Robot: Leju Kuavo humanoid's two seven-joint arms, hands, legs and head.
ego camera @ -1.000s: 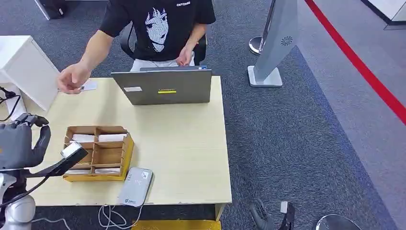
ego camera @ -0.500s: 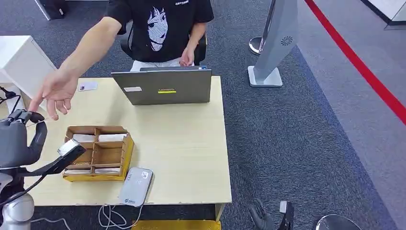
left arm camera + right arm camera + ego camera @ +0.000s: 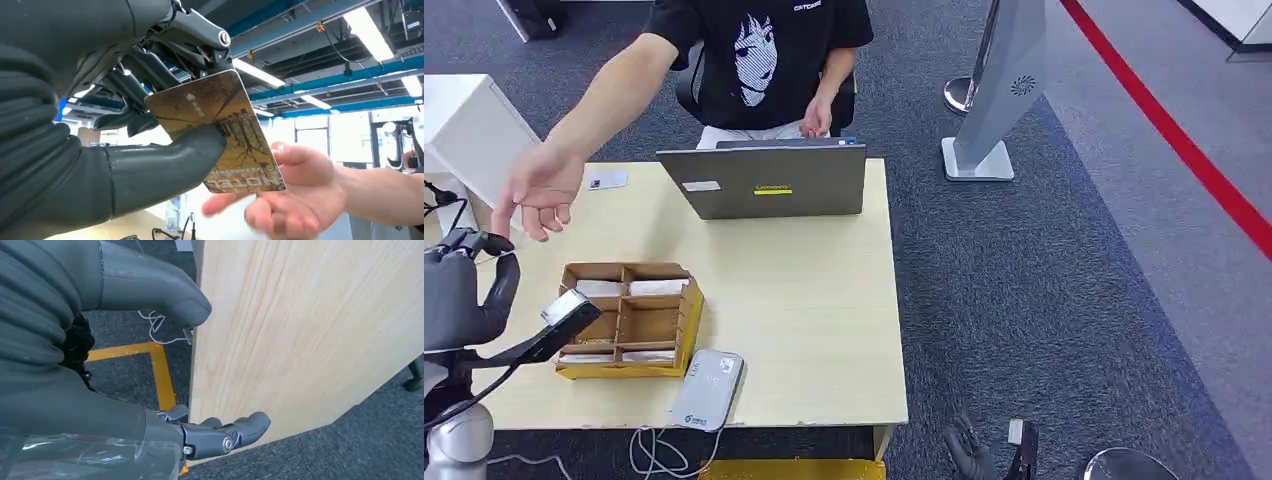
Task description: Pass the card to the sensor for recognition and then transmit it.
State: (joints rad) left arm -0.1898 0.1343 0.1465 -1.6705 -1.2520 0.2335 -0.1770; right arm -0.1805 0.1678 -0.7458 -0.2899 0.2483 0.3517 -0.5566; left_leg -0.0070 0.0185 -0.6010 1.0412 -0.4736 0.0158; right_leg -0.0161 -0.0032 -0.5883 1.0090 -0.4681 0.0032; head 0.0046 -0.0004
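Pinching the card past the table's left edge, left hand, person's open palm just beside

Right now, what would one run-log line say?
left hand: holds hotel card | person's hand: open beside card | right hand: empty, beside table

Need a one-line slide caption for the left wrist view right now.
Left hand pinches a brown card between thumb and fingers while a person's open hand reaches in beneath it.
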